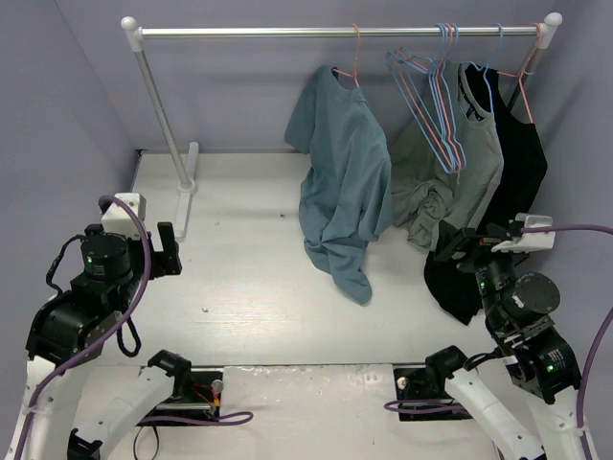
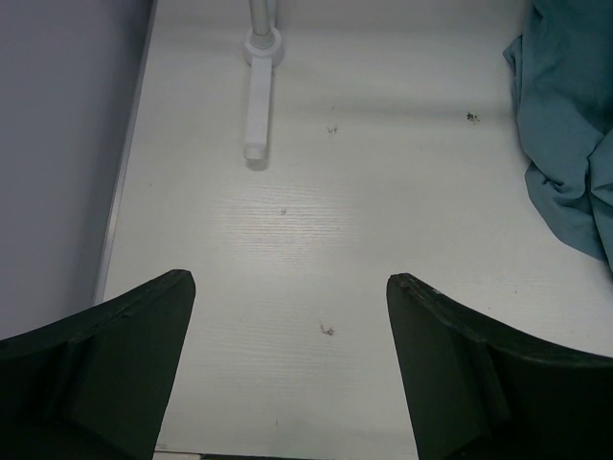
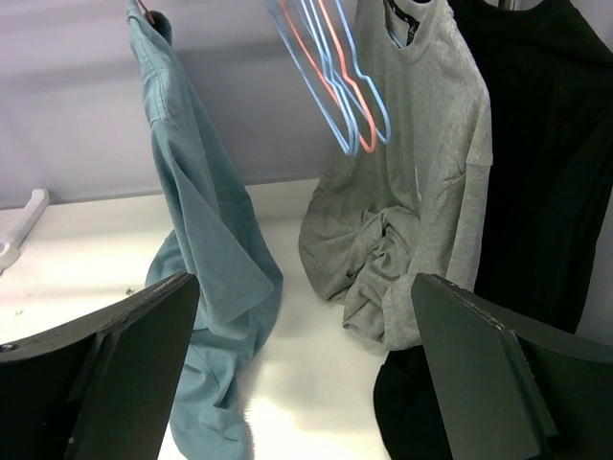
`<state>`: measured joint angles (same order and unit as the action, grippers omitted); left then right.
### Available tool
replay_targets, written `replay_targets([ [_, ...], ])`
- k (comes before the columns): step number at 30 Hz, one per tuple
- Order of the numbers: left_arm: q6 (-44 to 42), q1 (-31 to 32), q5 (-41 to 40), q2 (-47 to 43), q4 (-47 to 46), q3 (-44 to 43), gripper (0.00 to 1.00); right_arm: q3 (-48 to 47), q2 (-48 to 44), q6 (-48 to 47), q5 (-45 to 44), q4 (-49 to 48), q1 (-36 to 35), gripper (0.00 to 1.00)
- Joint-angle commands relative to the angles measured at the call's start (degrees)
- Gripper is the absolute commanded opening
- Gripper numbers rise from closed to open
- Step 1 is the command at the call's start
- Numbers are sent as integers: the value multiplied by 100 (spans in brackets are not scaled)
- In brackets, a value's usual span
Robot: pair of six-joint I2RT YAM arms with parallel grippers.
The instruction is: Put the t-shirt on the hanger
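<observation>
Teal-blue cotton, the t-shirt is hanging lopsided from the salmon-pink hanger, which is hooking over the rail above the counter's far edge. Its lower folds are trailing onto the counter near the middle. The left gripper is hovering by the left edge, fingers spread, holding nothing. The right gripper is sitting by the right edge, likewise spread and empty, facing the grey shirt and black garment.
</observation>
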<state>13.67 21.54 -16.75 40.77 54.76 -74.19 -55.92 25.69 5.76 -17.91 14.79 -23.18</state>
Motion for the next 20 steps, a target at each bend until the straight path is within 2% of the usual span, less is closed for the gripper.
replay_targets([
  [1,-84,26,-144,141,-370,-157,83,81,32,-172,7,-529,24,100],
  [20,-40,26,111,414,-792,54,83,152,-21,-365,-2,-828,15,100],
])
